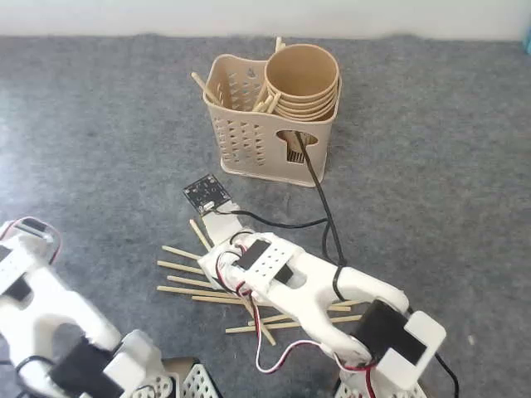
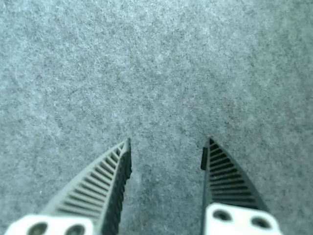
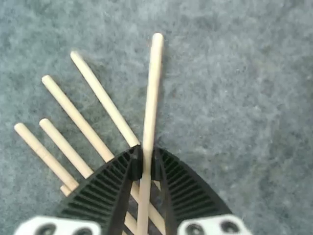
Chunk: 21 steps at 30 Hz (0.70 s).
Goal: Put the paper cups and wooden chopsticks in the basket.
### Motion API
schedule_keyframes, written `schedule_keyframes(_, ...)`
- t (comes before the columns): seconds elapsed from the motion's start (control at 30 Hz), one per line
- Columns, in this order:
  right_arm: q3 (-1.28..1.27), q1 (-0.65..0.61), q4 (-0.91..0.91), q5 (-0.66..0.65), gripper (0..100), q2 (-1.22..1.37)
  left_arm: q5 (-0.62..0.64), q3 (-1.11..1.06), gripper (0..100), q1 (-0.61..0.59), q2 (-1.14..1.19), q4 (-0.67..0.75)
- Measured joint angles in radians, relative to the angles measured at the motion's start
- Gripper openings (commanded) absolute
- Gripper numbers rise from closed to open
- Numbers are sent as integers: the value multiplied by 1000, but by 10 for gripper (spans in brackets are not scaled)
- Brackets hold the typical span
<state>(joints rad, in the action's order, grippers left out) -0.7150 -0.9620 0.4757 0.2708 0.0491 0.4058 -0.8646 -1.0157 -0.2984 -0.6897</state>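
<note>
A beige basket [image 1: 249, 141] stands at the back of the grey carpet and holds a stack of paper cups [image 1: 303, 79] and a few wooden chopsticks [image 1: 203, 87]. Several loose chopsticks [image 1: 187, 269] lie on the carpet in front of it. My right gripper [image 3: 146, 152] is low over this pile, shut on one chopstick [image 3: 154, 78] that sticks out past its fingertips. In the high view the right gripper [image 1: 214, 236] sits at the pile's far end. My left gripper [image 2: 168, 144] is open over bare carpet, and the left arm [image 1: 33, 290] is at the near left.
A black cable [image 1: 319, 195] runs from the right arm up past the basket's front. More chopsticks [image 1: 282, 323] lie partly under the right arm. Bare carpet stretches left and right of the basket.
</note>
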Motion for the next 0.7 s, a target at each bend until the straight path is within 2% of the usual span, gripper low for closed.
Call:
schedule_keyframes(0.17,0,2,15,0,8,-84,0,0,224,0,0,0)
schedule_keyframes(0.4,-2,0,89,-2,8,-379,0,0,224,0,0,0)
schedule_keyframes(0.7,38,78,-6,-169,8,-853,-5,0,224,14,0,0)
